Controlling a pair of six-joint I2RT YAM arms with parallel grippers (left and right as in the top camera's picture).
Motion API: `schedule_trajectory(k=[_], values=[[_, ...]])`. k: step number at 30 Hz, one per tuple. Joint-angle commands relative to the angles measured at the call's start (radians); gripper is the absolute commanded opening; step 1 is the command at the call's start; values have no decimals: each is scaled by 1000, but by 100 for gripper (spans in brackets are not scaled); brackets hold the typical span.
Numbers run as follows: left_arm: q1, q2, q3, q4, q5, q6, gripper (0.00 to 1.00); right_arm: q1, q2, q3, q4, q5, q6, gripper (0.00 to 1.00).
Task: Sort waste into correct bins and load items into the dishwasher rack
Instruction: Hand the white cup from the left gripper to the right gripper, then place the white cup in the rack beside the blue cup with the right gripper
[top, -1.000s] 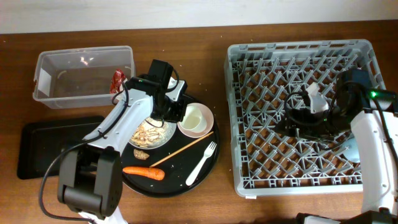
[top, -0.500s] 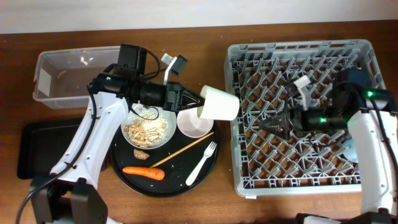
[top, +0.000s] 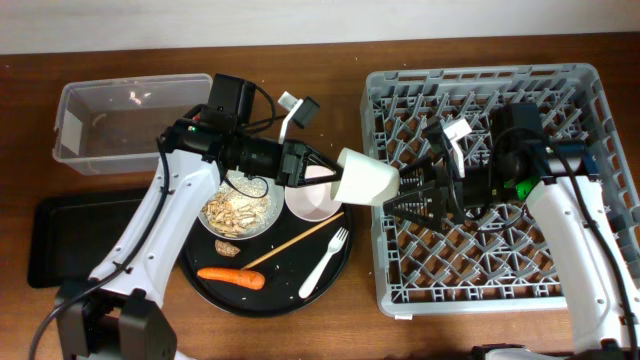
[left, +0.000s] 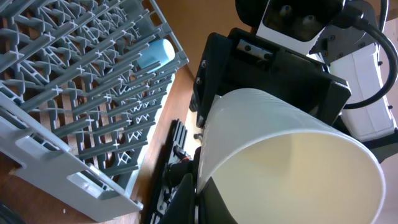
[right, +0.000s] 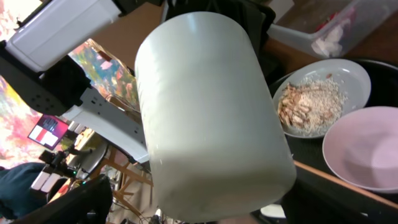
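A tall white cup (top: 364, 178) hangs on its side in the air between the round tray and the dishwasher rack (top: 500, 275). My left gripper (top: 335, 172) is shut on its rim, one finger inside the wall and one outside (left: 186, 198). My right gripper (top: 402, 196) stands open at the rack's left edge, its fingers on either side of the cup's base (right: 211, 124). The plate (top: 262, 225) holds beige scraps (top: 238, 210). A pink bowl (top: 312, 203), chopstick (top: 295, 241), fork (top: 325, 262) and carrot (top: 230, 276) lie on the round tray.
The round black tray (top: 275, 292) sits left of the rack. A clear tub (top: 125, 125) at the back left holds a red wrapper (right: 324, 26) and white tissue (right: 326, 45). A shallow black tray (top: 80, 240) lies in front of it. A blue cup (left: 155, 53) lies in the rack.
My left arm has carried the cup to the right, toward the rack. My right gripper has come left across the rack to meet the cup's base.
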Motion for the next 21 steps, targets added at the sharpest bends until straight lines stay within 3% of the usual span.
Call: schedule_trajectory(k=[1,5,13,17,19,21], values=[[-2,-10,9,-3,-8,12,1,23,-18,17,9,-84,-8,86],[-2,-10,9,-3,-8,12,0,28,-18,17,9,-84,-8,79],[-2,-10,9,-18,-8,12,0,28,-18,17,43,-84,-7,74],[-2,-10,9,-20,-8,12,2,28,-17,17,47,-82,-7,59],[-2,-10,9,-21,-8,12,10,28,-18,17,46,-59,-6,54],[-2,-10,9,-21,-8,12,28,28,-18,17,44,-22,0,52]])
